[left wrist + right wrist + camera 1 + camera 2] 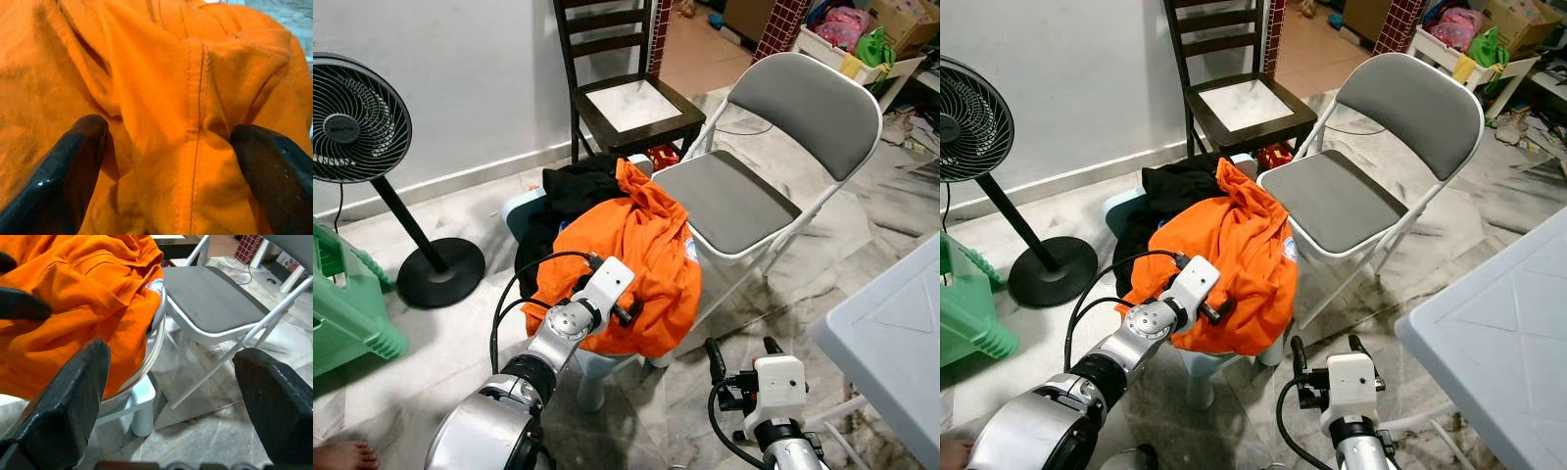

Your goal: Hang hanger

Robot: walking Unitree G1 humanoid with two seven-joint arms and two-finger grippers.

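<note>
1. Left arm [524, 377]: silver, rounded shell segments; a round grey joint disc with a central screw; a white boxy wrist housing; black cables loop along it.
2. Left gripper [166, 161]: two long black fingers [73, 171], glossy, with rounded tips.
3. Right arm [788, 450]: silver forearm; white boxy wrist housing with small screw marks; one black cable curves beside it.
4. Right gripper [744, 351]: two black fingers [73, 401], thick, matte, blunt-ended.

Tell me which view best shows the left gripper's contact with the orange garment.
The left wrist view: the open left gripper straddles a seamed fold of the orange garment. The eye views show the arm reaching onto the pile; the right wrist view shows both fingertips.
</note>
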